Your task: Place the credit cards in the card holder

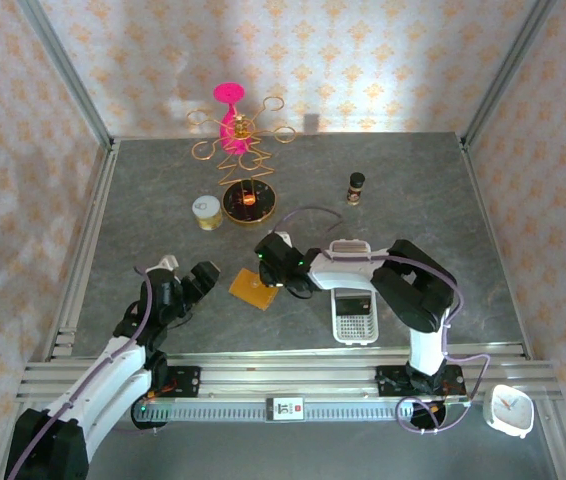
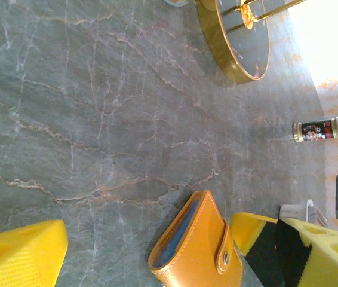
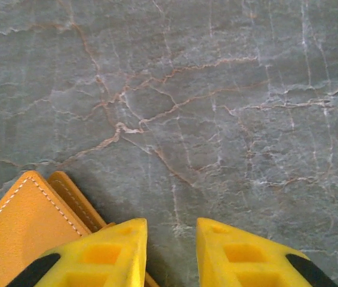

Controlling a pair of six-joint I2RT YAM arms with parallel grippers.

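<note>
1. Right wrist view: card holder (image 3: pixel 20 233) lies flat on bench (image 3: pixel 229 89), just left of R fingers (image 3: pixel 112 254), which have a narrow gap and grip nothing.
2. L fingers (image 2: pixel 20 251) wide apart, holder between them.
3. Prob best: shift R fingers over holder edge, then pinch.

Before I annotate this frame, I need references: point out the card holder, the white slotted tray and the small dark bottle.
card holder (image 1: pixel 255 289): top external view, middle of its orange cover.
white slotted tray (image 1: pixel 355 327): top external view, its near slotted part.
small dark bottle (image 1: pixel 356 189): top external view, its body.
</note>
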